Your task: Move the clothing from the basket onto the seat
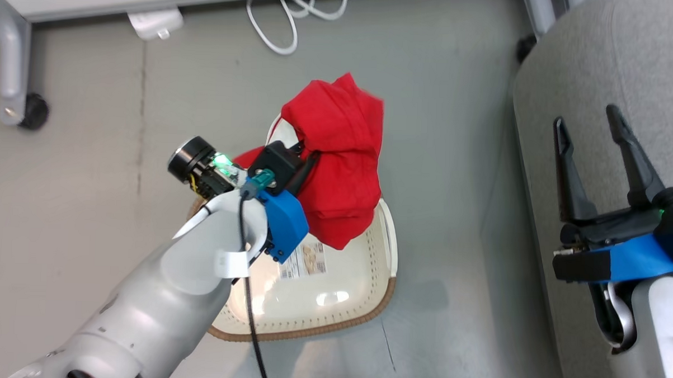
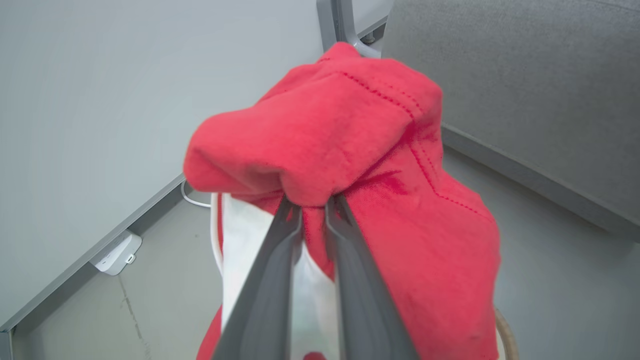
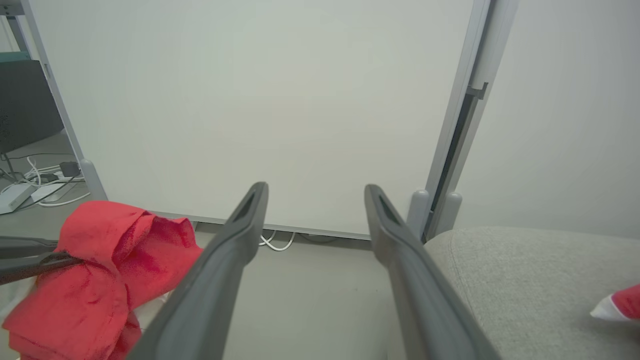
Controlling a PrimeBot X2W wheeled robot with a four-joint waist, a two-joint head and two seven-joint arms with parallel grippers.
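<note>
Red clothing (image 1: 337, 155) is pinched thinly by the left gripper (image 2: 312, 202), right gripper (image 1: 586, 116) spread empty; slippage short of the seat (image 1: 626, 53) is risked.

**Grey floor, pale panel**

The smooth grey floor (image 1: 78, 213) has a thin dark line (image 1: 142, 120) running across it. A pale panel (image 3: 250, 100) in a grey frame (image 3: 465, 100) stands on the floor. Near it, a grey leg (image 1: 8, 60) ends in a black caster (image 1: 34, 111). White cables (image 1: 286, 25) and a white power strip (image 1: 155, 23) lie at the panel's foot.
</note>
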